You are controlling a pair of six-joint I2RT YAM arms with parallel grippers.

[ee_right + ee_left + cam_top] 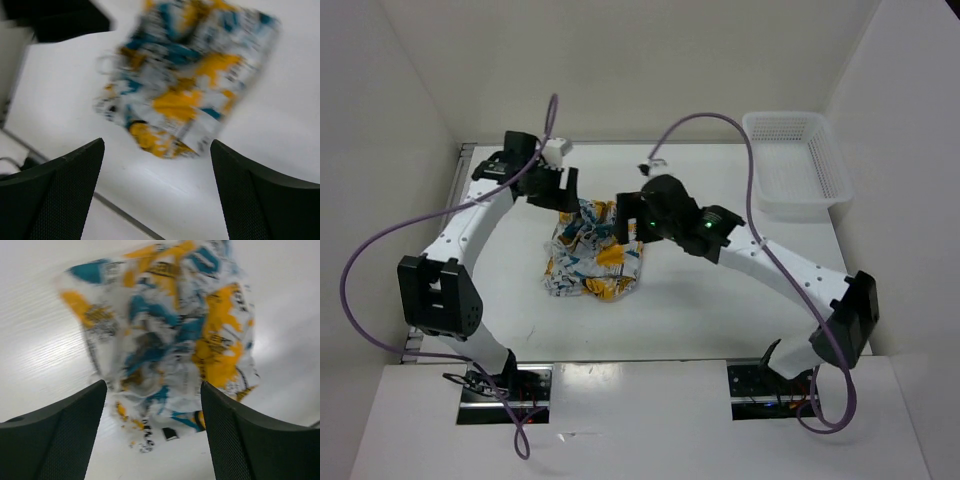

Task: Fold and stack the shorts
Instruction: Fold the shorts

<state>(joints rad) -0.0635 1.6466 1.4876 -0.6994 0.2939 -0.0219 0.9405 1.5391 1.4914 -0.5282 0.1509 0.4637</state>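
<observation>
The shorts [592,255] lie crumpled in a heap near the middle of the white table, white with teal, yellow-orange and black print. My left gripper [560,195] hovers at their far left edge, open and empty. In the left wrist view the shorts [170,335] lie just beyond the open fingers [65,440]. My right gripper [632,222] hovers at the far right edge of the shorts, open and empty. In the right wrist view the shorts [185,80] are blurred, ahead of the spread fingers [260,200].
A white plastic mesh basket [795,165] stands at the back right of the table. White walls close in the left, back and right sides. Purple cables loop over both arms. The table's edge [120,212] shows near my right gripper.
</observation>
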